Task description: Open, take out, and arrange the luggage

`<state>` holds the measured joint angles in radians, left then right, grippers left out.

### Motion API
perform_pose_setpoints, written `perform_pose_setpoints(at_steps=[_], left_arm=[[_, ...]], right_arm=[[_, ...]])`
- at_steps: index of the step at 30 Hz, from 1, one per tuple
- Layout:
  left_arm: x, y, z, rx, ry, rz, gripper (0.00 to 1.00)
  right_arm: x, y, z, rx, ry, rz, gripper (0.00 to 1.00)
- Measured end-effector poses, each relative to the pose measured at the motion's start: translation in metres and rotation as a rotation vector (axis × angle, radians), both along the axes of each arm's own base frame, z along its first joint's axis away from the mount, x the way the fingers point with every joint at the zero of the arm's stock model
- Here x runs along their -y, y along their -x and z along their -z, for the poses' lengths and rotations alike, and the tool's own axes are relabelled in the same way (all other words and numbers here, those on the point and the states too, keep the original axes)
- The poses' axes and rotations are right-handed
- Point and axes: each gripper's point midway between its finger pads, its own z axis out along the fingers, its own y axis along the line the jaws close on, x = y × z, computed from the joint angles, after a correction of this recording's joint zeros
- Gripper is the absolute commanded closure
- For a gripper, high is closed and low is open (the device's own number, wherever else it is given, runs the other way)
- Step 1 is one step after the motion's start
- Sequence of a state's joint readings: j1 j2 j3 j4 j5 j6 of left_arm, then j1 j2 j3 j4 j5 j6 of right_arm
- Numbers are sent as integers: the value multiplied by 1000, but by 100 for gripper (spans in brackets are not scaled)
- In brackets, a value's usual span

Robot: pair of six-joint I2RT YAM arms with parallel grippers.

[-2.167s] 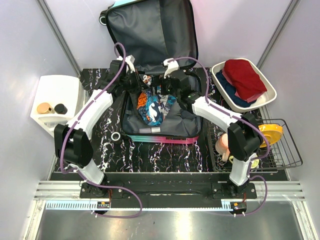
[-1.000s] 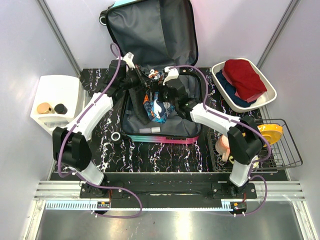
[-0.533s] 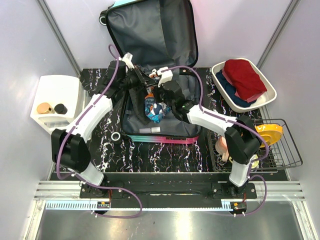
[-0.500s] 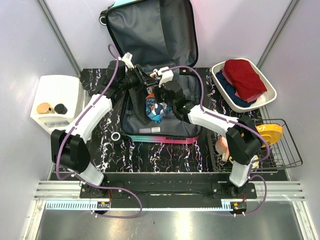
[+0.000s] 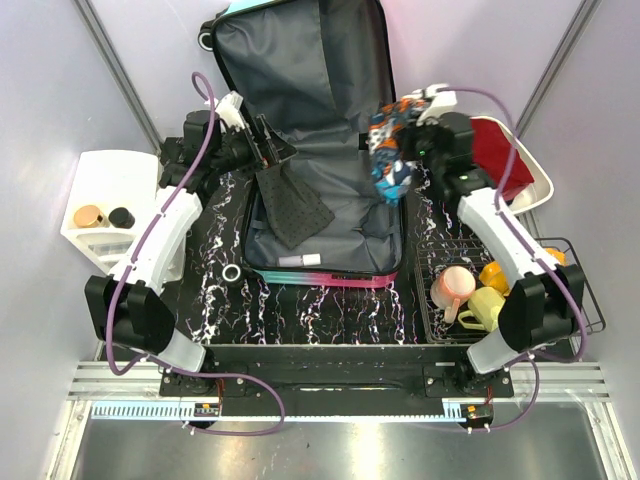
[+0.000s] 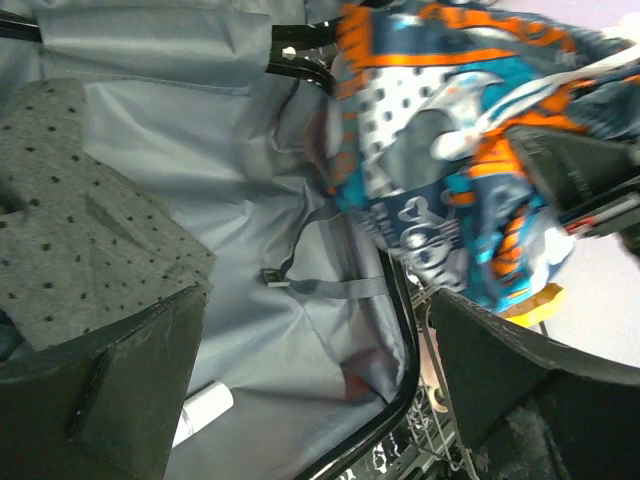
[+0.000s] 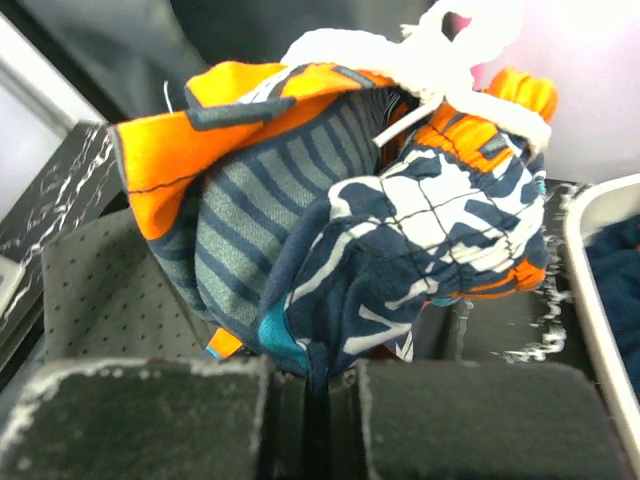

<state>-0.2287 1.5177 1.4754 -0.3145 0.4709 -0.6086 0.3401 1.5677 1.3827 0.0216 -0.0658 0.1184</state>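
The luggage (image 5: pixel 330 262) lies open mid-table, its lid (image 5: pixel 300 60) propped up at the back and grey lining showing. My right gripper (image 5: pixel 412 143) is shut on a bundle of orange, navy and teal clothes (image 5: pixel 388 160), held in the air over the case's right rim. In the right wrist view the cloth (image 7: pixel 380 230) is pinched between the shut jaws of the right gripper (image 7: pixel 315 400). My left gripper (image 5: pixel 272 145) hovers open above the case's back left, and between the spread fingers of the left gripper (image 6: pixel 320 400) there is nothing. A grey dotted cloth lies beside its left finger.
A white tub (image 5: pixel 540 190) with red and navy clothes stands at the back right. A wire basket (image 5: pixel 585 310) holds cups at the right. A white shelf (image 5: pixel 110 190) with two lids is at the left. A small ring (image 5: pixel 232 272) lies on the table, and a white tube (image 5: pixel 293 260) in the case.
My right gripper shut on the clothes bundle and lifted it out of the case, up and to the right. My left gripper opened and rose a little.
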Motion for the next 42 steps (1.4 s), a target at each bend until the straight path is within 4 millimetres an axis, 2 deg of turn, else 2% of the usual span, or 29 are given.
perform_pose_setpoints(at_steps=[4, 8, 14, 17, 19, 22, 26, 30, 36, 39, 42], left_arm=[[-10, 0, 4, 1, -30, -3, 1], [-11, 2, 7, 0, -41, 7, 1], [-10, 3, 7, -4, -40, 19, 1], [-11, 3, 8, -7, -39, 19, 1], [-12, 3, 9, -11, -40, 19, 1], [-12, 3, 11, -18, -40, 20, 1], [-15, 0, 15, -27, -43, 15, 1], [-22, -2, 16, -28, -48, 3, 1], [-42, -5, 23, -51, -68, -32, 1], [-53, -7, 26, -60, -78, -51, 1], [-59, -8, 28, -58, -90, -59, 1]], right_arm=[[61, -4, -30, 1, -80, 82, 100], [109, 2, -58, 20, -101, 223, 100], [181, 34, -95, 89, -59, 562, 100], [215, 50, -105, 114, -19, 711, 100], [237, 57, -105, 112, 8, 801, 100], [268, 59, -95, 68, 49, 914, 100], [307, 45, -76, -6, 90, 1037, 100], [333, 21, -36, -116, 117, 1092, 100], [342, -24, 21, -253, 92, 1086, 100], [338, -48, 39, -292, 63, 1042, 94], [332, -70, 47, -298, 20, 1001, 82]])
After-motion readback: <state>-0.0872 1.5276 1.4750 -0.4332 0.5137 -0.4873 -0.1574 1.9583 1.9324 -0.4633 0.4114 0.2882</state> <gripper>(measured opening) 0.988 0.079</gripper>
